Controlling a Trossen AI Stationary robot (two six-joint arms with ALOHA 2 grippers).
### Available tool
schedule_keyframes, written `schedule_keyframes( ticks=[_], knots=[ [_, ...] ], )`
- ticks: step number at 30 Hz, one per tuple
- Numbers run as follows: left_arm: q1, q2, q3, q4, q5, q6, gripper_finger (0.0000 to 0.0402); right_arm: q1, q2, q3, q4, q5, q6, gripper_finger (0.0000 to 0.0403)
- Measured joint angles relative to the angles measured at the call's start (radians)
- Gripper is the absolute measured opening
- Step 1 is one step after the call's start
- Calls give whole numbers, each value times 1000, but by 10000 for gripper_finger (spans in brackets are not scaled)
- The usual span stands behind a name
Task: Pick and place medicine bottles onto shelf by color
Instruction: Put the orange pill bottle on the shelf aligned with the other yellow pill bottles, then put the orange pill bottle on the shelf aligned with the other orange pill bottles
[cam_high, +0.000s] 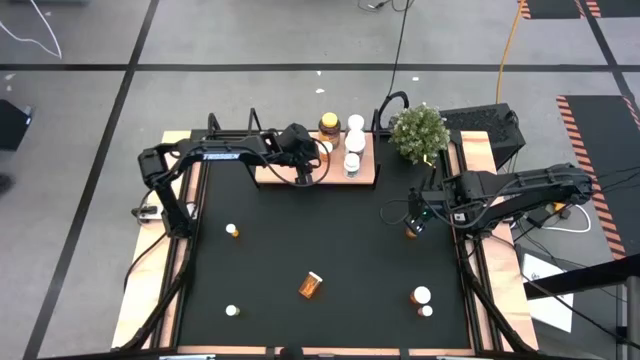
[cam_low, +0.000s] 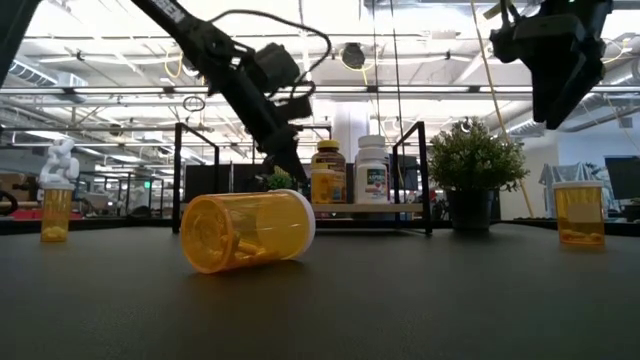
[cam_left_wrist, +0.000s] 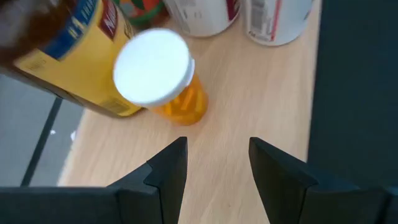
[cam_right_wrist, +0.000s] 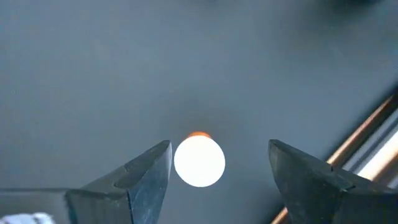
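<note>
Right wrist view first: right gripper (cam_right_wrist: 219, 163) poised directly above an upright orange bottle (cam_right_wrist: 199, 160), white cap between the two fingers, jaws spread wide with clear mat on both sides, nothing held. Seen from above, that bottle (cam_high: 411, 231) standing on the black mat (cam_high: 330, 250) well in front of the shelf (cam_high: 362, 176) and toward its right, below the potted plant (cam_high: 419, 132). Best handled, by judgement, with a straight vertical descent, cap kept centred in the gap, fingers brought down past the cap onto the body before closing, since a grip on the cap alone could slip or tip the bottle; then a clean lift before any sideways travel. Left gripper (cam_left_wrist: 217, 163) over the shelf board itself, fingers apart and empty, just short of a small orange white-capped bottle (cam_left_wrist: 163, 78) standing on the wood beside the yellow-labelled amber jar (cam_left_wrist: 68, 56), white bottles (cam_left_wrist: 273, 22) at the board's right side. Orange group thus near the shelf's middle, white at its right, so the right arm's bottle belongs, by colour, next to the amber ones. More bottles off the shelf: a tipped orange one (cam_high: 311, 285) in front of it near mat centre, others near the mat's front corners. Care needed for the left arm's clearance over the shelf before delivery.
</note>
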Motion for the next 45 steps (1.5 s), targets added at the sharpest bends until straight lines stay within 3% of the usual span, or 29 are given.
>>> schedule_keyframes(
  ticks=[15,25,35,40,45],
  knots=[
    [9,53,0,152,49,-4,172,0,-23,0,-27,-4,-18,263],
    [-10,30,1,55,51,5,172,0,-22,0,-25,-7,-25,263],
    [-28,-51,58,-191,50,-79,172,1,-22,-102,77,-207,-266,297],
    [-38,-133,61,-191,49,-81,172,11,-23,-164,91,-217,-343,321],
    [-42,-218,62,-188,48,-125,172,11,-22,-245,221,-208,-435,326]
  ],
)
